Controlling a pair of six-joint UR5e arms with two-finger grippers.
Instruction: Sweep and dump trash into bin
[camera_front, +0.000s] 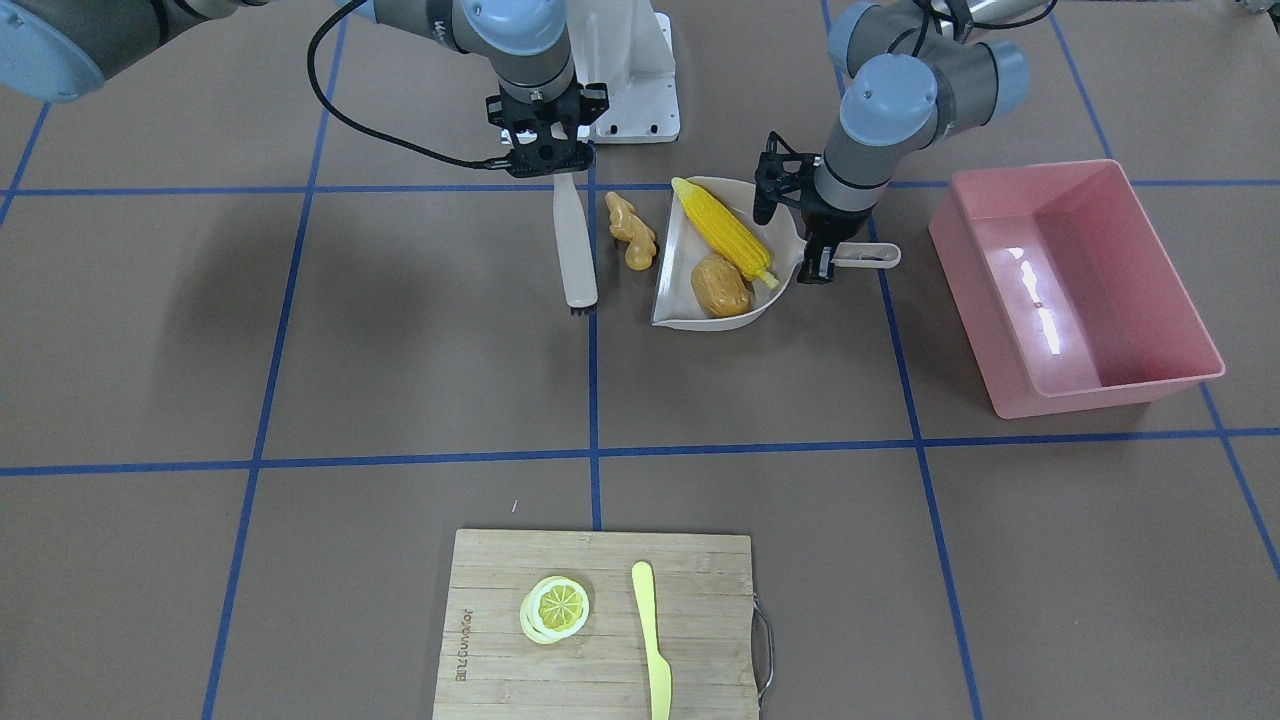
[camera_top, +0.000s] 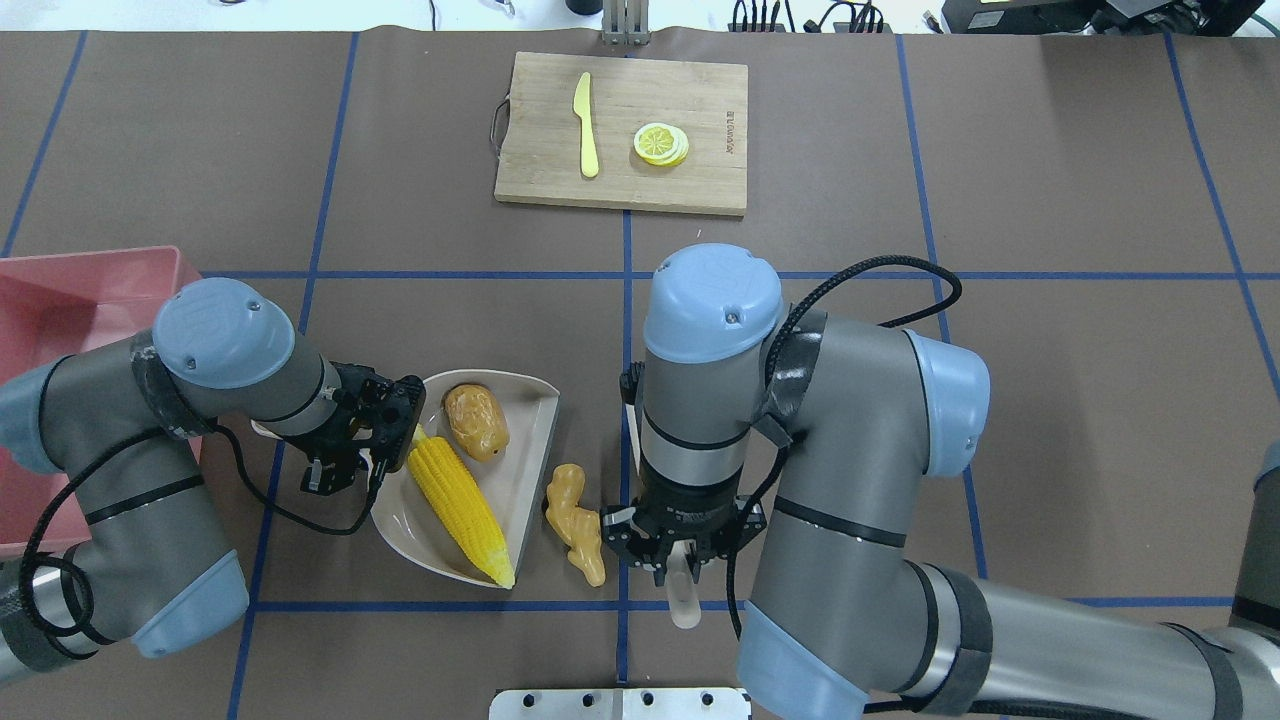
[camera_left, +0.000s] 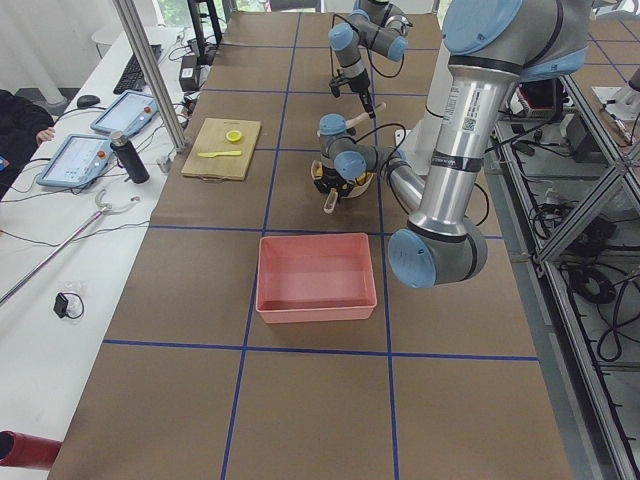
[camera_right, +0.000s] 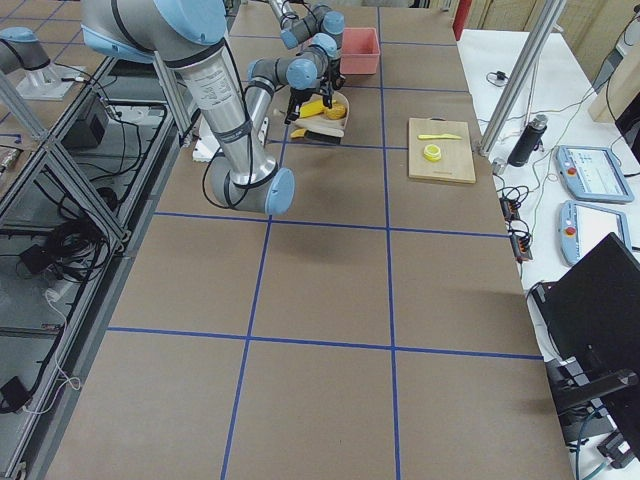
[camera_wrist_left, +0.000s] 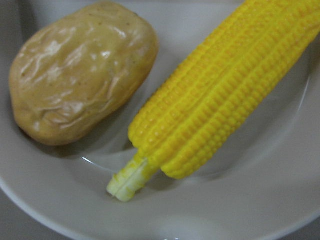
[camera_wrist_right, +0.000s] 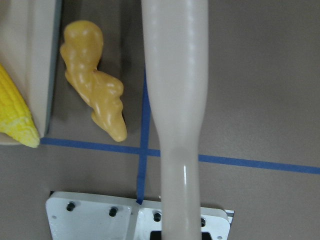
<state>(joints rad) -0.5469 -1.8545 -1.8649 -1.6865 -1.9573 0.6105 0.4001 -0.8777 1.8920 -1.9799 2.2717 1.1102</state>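
Corn cob (camera_wrist_left: 220, 95) and potato (camera_wrist_left: 80, 75) are lying side by side in the beige dustpan (camera_wrist_left: 250, 210), and the left gripper (camera_front: 820, 265) is pinching the pan's handle with its jaws closed tight on it. Ginger root (camera_front: 630, 232) is sitting on the table just outside the pan's open edge, between it and the brush (camera_front: 575, 250), which the right gripper (camera_front: 560, 172) is clamping by the handle. Pink bin (camera_front: 1140, 270) is sitting apart from the pan, on the robot's left.
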